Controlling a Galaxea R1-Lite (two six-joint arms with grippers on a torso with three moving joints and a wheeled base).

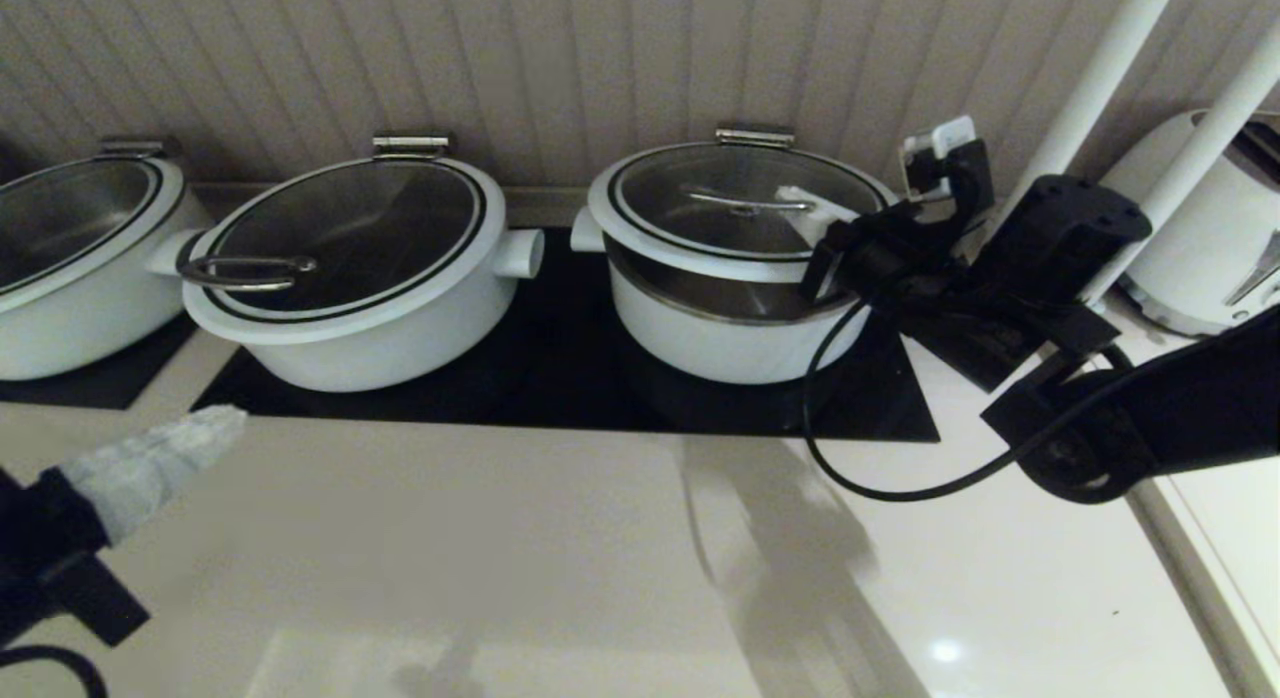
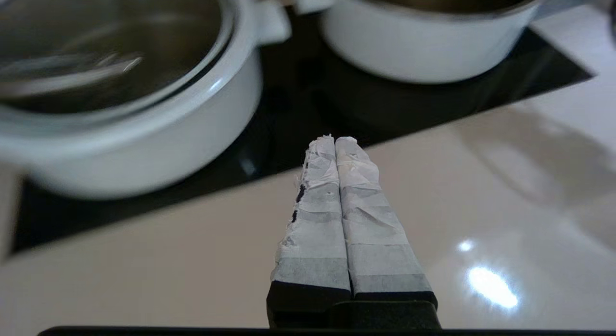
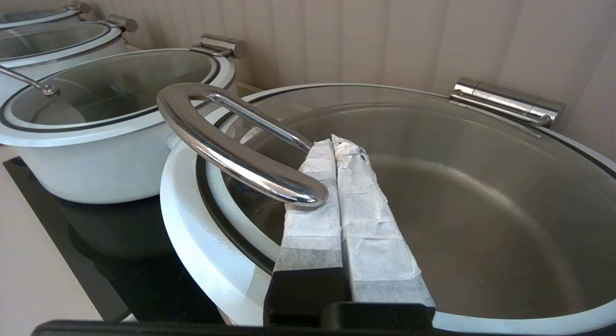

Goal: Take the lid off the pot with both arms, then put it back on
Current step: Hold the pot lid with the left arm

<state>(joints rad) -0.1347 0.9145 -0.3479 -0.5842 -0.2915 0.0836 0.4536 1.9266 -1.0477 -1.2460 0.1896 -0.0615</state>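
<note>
The pot (image 1: 720, 343) stands at the right end of the black cooktop, also seen at the far side of the left wrist view (image 2: 423, 47). Its glass lid (image 1: 690, 188) is tilted up at the front on the rear hinge (image 1: 755, 135), so the steel liner shows beneath. My right gripper (image 1: 790, 195) (image 3: 337, 142) is shut, its fingers pushed under the lid's steel handle (image 3: 231, 158), which rests on one finger above the glass (image 3: 481, 206). My left gripper (image 1: 225, 425) (image 2: 334, 139) is shut and empty, low over the counter at the front left.
A wider white pot (image 1: 370, 318) with an oval loop handle (image 1: 245, 271) sits in the middle, and another pot (image 1: 70, 278) at far left. A white appliance (image 1: 1210, 238) and two white poles (image 1: 1090, 88) stand at right. A black cable (image 1: 830, 458) loops over the beige counter (image 1: 500, 558).
</note>
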